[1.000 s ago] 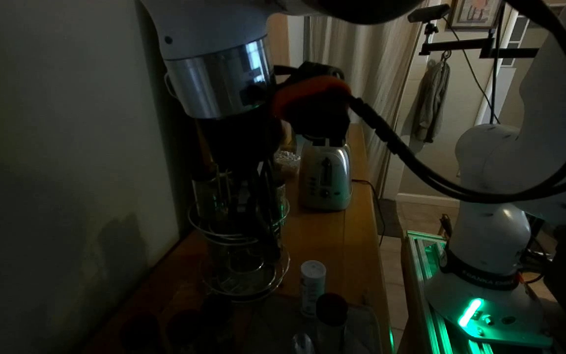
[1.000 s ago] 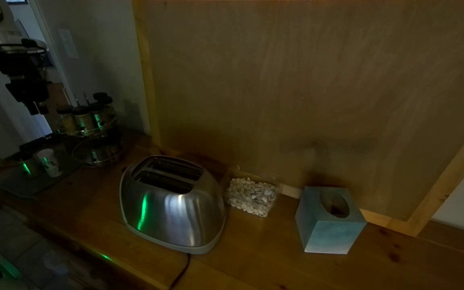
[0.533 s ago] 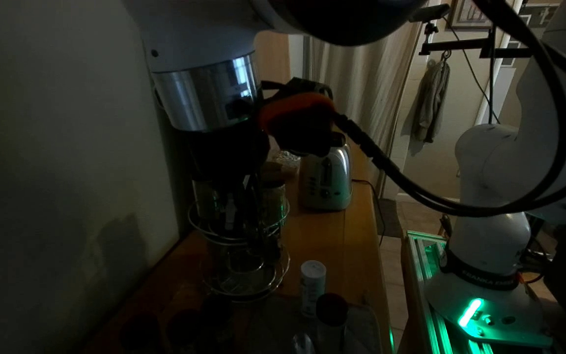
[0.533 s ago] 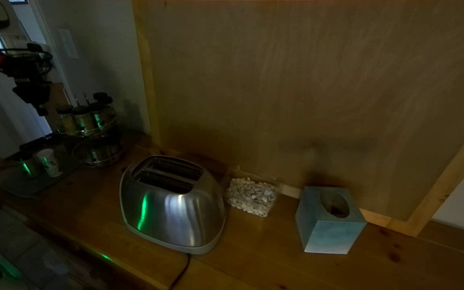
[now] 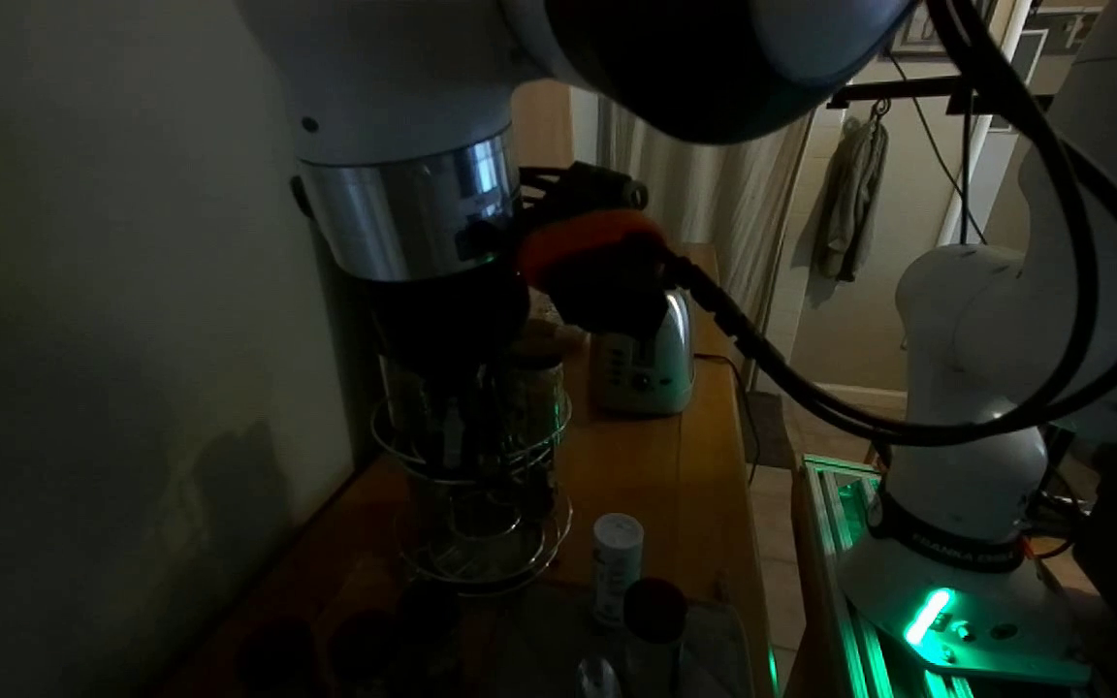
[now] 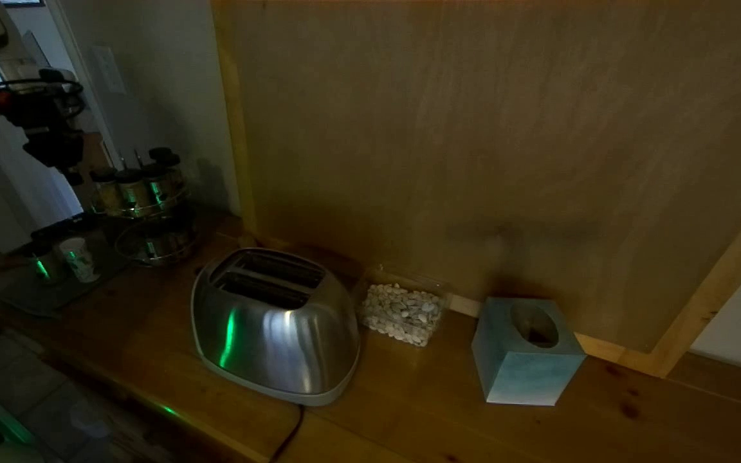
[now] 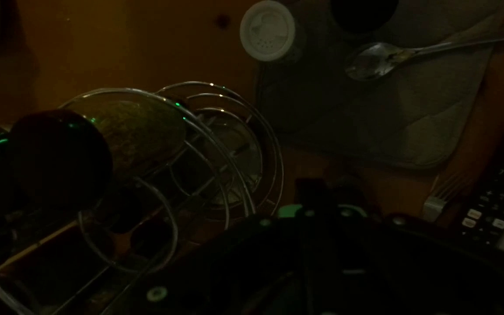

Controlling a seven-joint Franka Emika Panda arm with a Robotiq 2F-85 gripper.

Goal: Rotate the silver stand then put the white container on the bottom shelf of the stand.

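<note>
The silver stand is a two-tier wire rack beside the wall, with dark-lidded jars on its upper tier; it also shows in an exterior view and the wrist view. Its bottom shelf partly shows under the upper tier. The white container stands upright on the counter beside the stand, also in the other views. My gripper points down beside the upper tier, its tips dark and looking close together, with nothing seen between them. Contact with the stand cannot be told.
A grey mat holds a spoon and a dark-topped jar. A fork and a remote lie near the gripper. A toaster, a pebble box and a tissue box stand along the counter.
The arm has come down and shifted slightly at the stand. The fingertips look closer together than one second ago. The stand and the white container have not visibly moved.
</note>
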